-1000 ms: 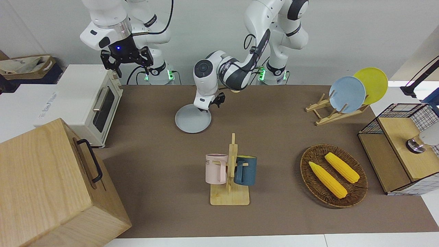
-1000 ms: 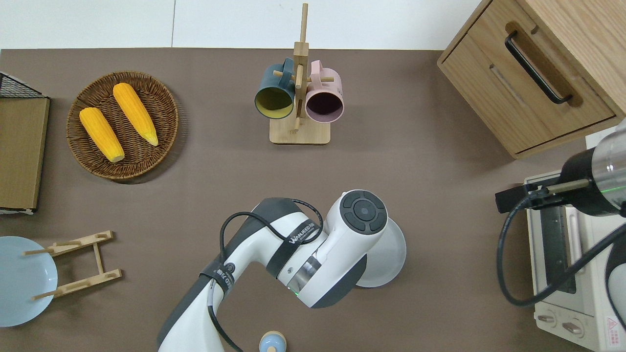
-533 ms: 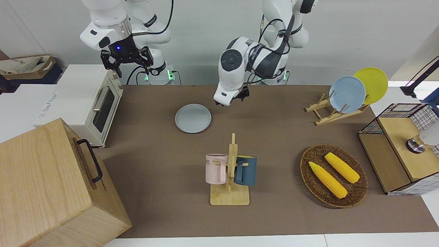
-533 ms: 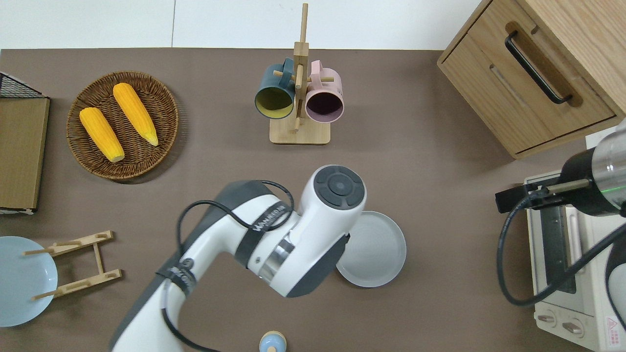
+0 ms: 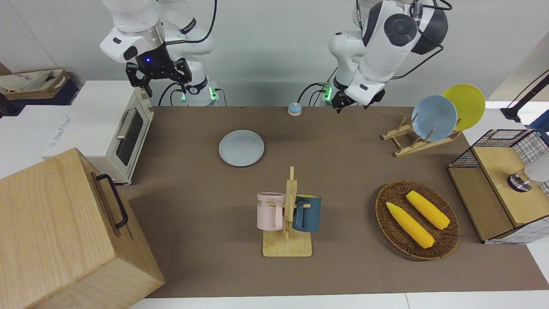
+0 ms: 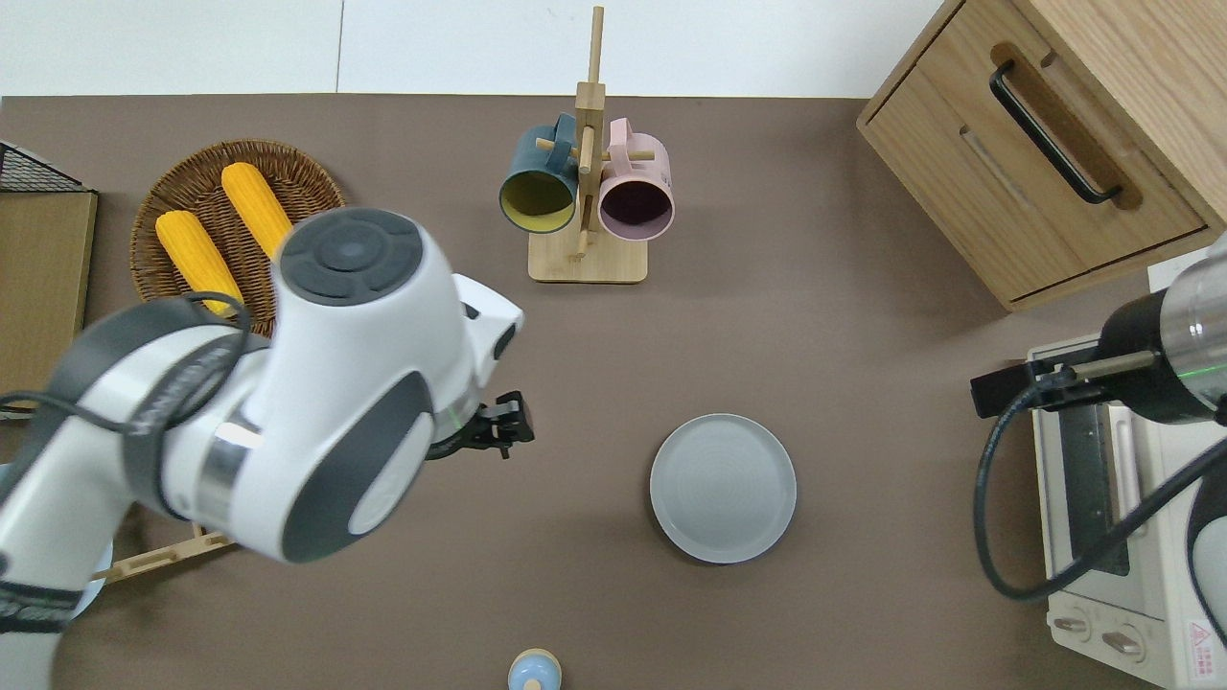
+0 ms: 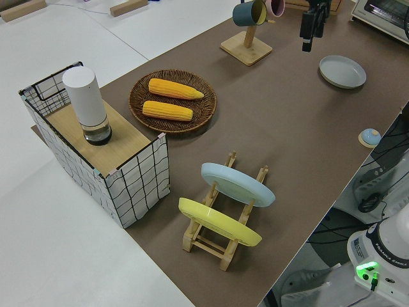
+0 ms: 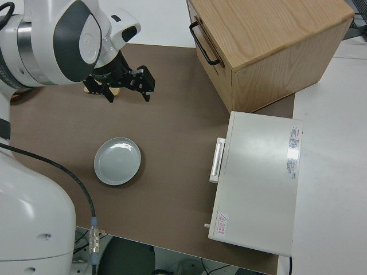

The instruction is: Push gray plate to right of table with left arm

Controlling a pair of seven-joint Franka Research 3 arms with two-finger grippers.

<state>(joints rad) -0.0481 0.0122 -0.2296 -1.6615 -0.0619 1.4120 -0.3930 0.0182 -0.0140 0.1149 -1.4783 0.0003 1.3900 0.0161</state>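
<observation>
The gray plate (image 5: pixel 241 148) lies flat on the table (image 5: pixel 343 171), toward the right arm's end and nearer to the robots than the mug rack; it also shows in the overhead view (image 6: pixel 723 487) and the right side view (image 8: pixel 117 161). My left gripper (image 5: pixel 351 104) is raised in the air, open and empty. In the overhead view (image 6: pixel 506 436) it is over bare table, well apart from the plate, toward the left arm's end. The right gripper (image 5: pixel 165 88) is parked and open.
A toaster oven (image 5: pixel 116 128) and a wooden cabinet (image 5: pixel 64 227) stand at the right arm's end. A mug rack (image 5: pixel 288 214) stands mid-table. A wicker basket (image 5: pixel 446 242) with corn, a plate rack (image 5: pixel 411 143) and a wire basket (image 5: pixel 497 184) are at the left arm's end. A small bell (image 5: pixel 294 109) is near the robots.
My left gripper has lifted off the gray plate's edge and swung up toward the left arm's end of the table. The plate has not moved.
</observation>
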